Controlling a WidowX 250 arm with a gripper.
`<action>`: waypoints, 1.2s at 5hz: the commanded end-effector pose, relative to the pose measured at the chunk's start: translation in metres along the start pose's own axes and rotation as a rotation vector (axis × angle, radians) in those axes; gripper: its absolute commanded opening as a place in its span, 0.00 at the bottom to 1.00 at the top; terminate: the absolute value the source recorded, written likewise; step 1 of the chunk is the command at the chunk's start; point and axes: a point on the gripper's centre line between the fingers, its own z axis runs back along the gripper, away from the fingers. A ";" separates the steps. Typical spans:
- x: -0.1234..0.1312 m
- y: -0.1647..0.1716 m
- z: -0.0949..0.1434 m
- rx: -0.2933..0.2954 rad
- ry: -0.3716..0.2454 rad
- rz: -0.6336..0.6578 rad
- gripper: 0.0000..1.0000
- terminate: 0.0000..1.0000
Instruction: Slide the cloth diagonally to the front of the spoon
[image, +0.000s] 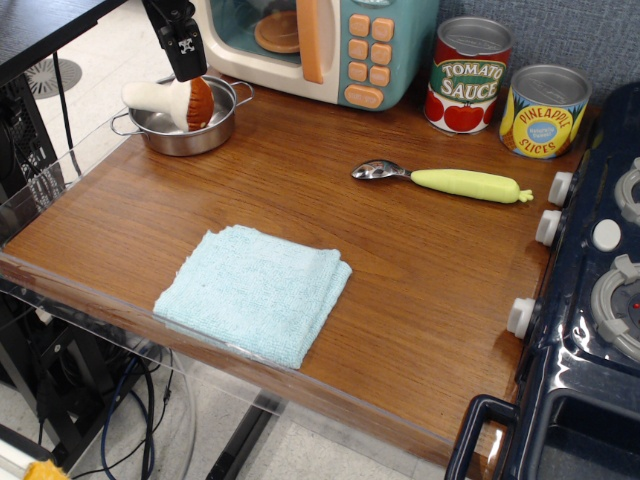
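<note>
My gripper (186, 62) hangs at the 11 o'clock corner of the desk (300, 190), over a metal pot (190, 125) that holds a white-stemmed toy mushroom (170, 100); I cannot tell how far its jaws stand apart. The cloth (252, 290) lies folded at 7 o'clock, one corner reaching the desk's near edge. The spoon (445, 180) lies well apart from it at 2 o'clock, bowl pointing to 9, handle to 3. Two cans, tomato sauce (468, 75) and pineapple slices (543, 110), stand behind it beside a toy microwave (335, 45).
</note>
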 end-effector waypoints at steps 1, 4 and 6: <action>0.000 0.000 0.000 0.000 0.000 0.000 1.00 0.00; -0.002 -0.039 0.045 0.047 -0.110 -0.058 1.00 0.00; -0.003 -0.098 0.052 0.024 -0.115 -0.189 1.00 0.00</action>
